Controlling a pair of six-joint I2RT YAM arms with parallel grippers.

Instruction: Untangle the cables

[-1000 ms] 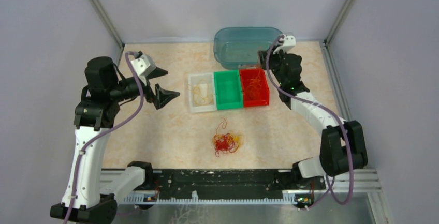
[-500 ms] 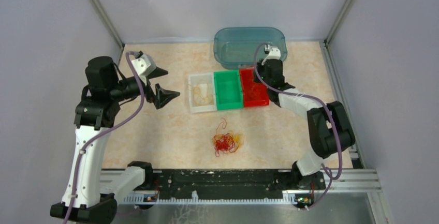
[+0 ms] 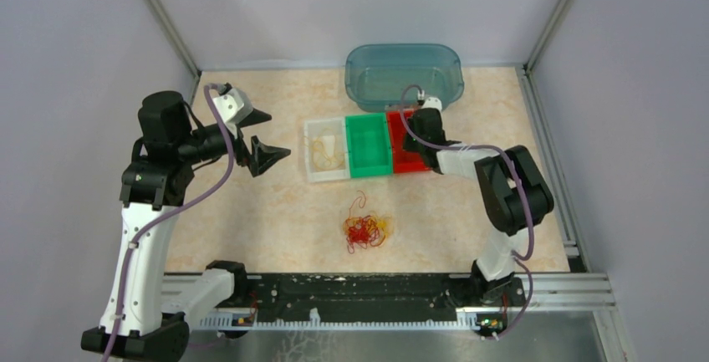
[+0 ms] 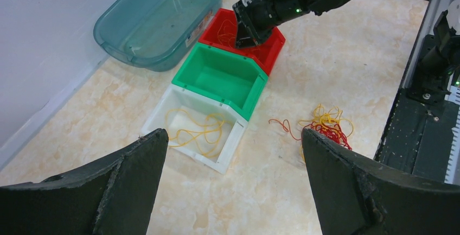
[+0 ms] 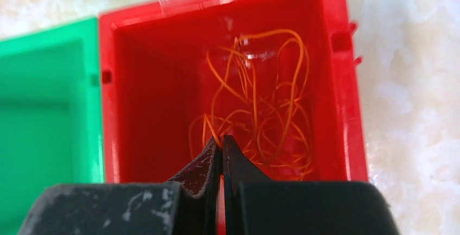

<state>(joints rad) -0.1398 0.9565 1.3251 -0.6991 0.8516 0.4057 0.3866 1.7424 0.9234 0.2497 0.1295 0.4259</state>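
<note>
Now, R pincer (image 5: pixel 221 145) pressed together in red bin (image 5: pixel 141 94) by orange cables (image 5: pixel 271 126), L pincer (image 4: pixel 232 133) spread

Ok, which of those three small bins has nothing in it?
The green bin in the middle. The white bin on one side holds yellow wires, and the red bin on the other holds orange wires.

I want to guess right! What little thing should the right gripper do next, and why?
Probably open. The right gripper is shut over the red bin, apparently pinching an orange strand just above the orange wires already lying there, so letting go should drop it in.
</note>
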